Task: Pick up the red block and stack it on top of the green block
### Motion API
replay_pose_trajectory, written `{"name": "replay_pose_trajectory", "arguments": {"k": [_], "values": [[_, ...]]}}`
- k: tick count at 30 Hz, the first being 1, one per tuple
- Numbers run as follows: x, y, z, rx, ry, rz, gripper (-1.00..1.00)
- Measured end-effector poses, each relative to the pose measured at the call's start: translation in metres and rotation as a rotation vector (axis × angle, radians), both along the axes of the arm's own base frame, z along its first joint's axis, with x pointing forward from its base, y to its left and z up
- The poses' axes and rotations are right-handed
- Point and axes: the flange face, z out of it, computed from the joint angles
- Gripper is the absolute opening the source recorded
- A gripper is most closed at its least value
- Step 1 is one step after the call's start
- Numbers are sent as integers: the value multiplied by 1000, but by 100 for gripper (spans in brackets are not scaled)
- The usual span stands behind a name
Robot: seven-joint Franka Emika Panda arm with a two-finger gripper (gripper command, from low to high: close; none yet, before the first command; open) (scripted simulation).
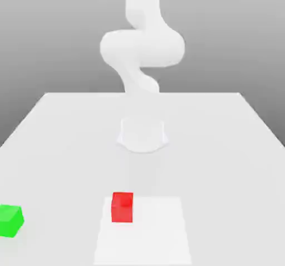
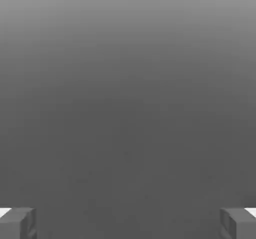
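White tabletop [image 1: 67,131] carrying the scene, with a paler rectangular patch [image 1: 161,231] at its near edge. White arm [image 1: 142,48] rising in folded curves from a round base [image 1: 143,134] at the tabletop's centre. Red block [image 1: 122,206] resting on the patch's corner toward the exterior view's left. Green block [image 1: 10,220] well apart from it, near the exterior view's left edge. Gripper [image 2: 128,223] with its fingers [image 2: 17,223] spread wide, nothing between them, seen in the hand view.
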Motion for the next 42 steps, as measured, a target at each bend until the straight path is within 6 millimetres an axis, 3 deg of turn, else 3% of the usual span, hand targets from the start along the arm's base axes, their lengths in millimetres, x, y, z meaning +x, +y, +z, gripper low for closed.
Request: {"name": "replay_pose_trajectory", "arguments": {"k": [4, 9, 13, 16, 18, 20, 25, 26, 33, 40, 42], "values": [[41, -11, -99, -9, 153, -5, 0], [58, -25, -224, -12, 339, -7, 0], [45, -34, -325, -8, 495, -6, 0], [17, -40, -399, 0, 621, -4, 0], [-3, -43, -438, 7, 690, -4, 0], [-9, -42, -463, 8, 712, -1, 0], [-12, -43, -511, 8, 719, -2, 0], [-13, -42, -516, 8, 719, -2, -100], [-13, -42, -515, 8, 720, -1, -100], [-12, -44, -458, 8, 720, 3, -100], [-4, -49, -452, -1, 723, 42, -100]]}}
